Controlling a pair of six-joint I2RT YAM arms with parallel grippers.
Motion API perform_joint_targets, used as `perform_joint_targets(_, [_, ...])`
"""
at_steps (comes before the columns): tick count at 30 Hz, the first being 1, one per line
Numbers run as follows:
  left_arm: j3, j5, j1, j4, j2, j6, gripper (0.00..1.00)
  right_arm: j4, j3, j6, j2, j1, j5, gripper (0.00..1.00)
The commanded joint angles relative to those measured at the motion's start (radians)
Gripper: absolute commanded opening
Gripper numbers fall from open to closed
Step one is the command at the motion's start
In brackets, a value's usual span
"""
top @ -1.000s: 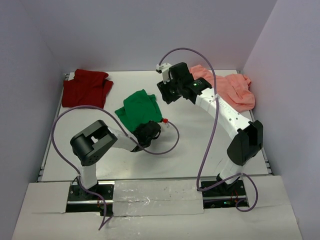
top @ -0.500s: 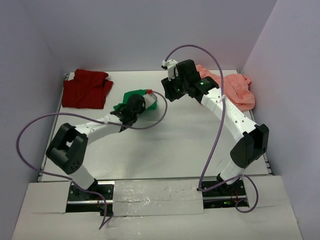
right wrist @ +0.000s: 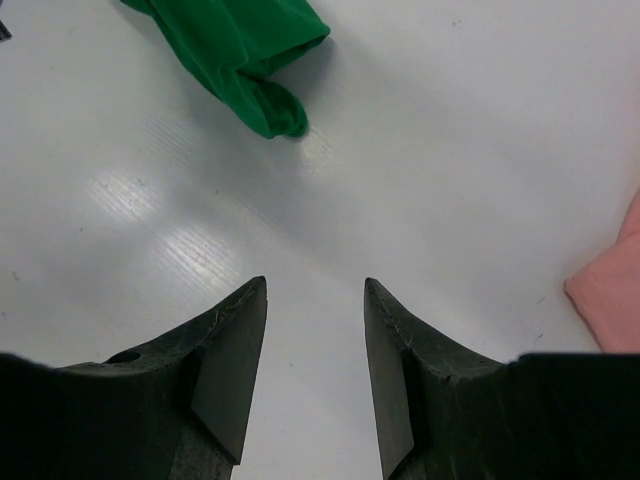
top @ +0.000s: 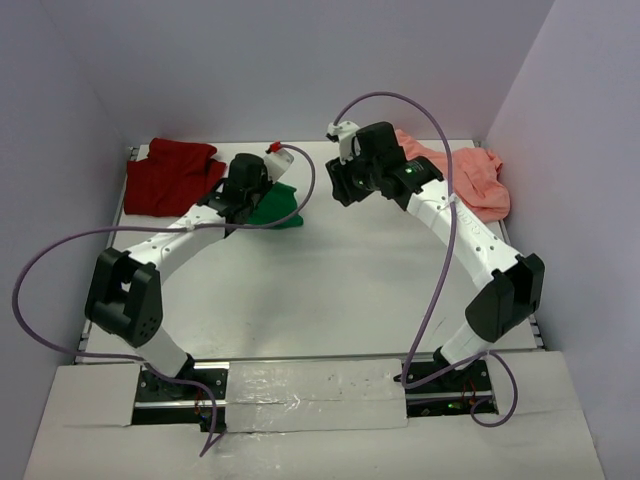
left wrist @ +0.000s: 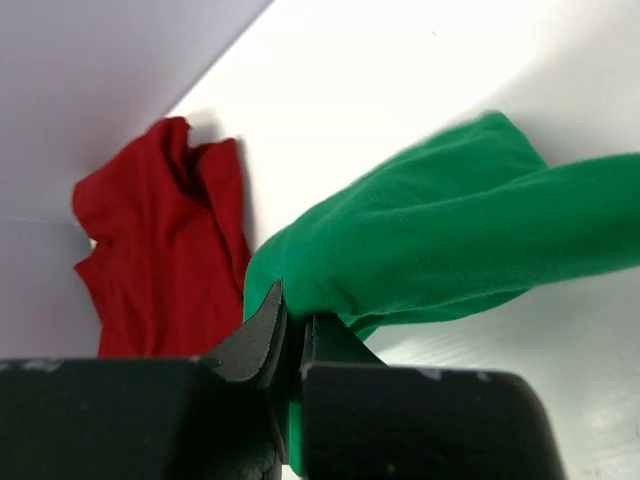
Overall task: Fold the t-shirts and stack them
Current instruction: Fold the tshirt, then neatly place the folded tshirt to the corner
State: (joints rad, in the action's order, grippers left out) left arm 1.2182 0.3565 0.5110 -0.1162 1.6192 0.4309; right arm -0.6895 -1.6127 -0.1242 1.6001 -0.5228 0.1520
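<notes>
T-shirt (left wrist: pixel 450 240), green, clamped in left end effector (left wrist: pixel 293 305); right end effector (right wrist: pixel 315 292) agape nearby.

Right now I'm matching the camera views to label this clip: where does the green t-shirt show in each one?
Top external: green t-shirt left of centre, just right of the dark red t-shirt.
Left wrist: centre and right, pinched by the left gripper.
Right wrist: top left corner, lying loose.
Shared landmark: the white table beneath it in all three.
</notes>
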Motion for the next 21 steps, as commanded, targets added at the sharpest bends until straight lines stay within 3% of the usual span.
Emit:
perform_joint_targets(1, [0.024, -0.056, -0.003, -0.016, 0.014, 0.009, 0.0, 0.025, 0.01, 0.003, -0.066, 0.017, 0.011, 0.51])
perform_joint_targets(7, [-0.046, -0.031, -0.026, 0.004, -0.051, 0.003, 0.0, 0.028, 0.019, 0.0, -0.074, 0.037, 0.02, 0.51])
perform_joint_targets(21, [-0.065, -0.04, -0.272, -0.039, -0.338, 0.019, 0.01, 0.018, -0.004, 0.001, -0.054, 0.046, 0.023, 0.51])
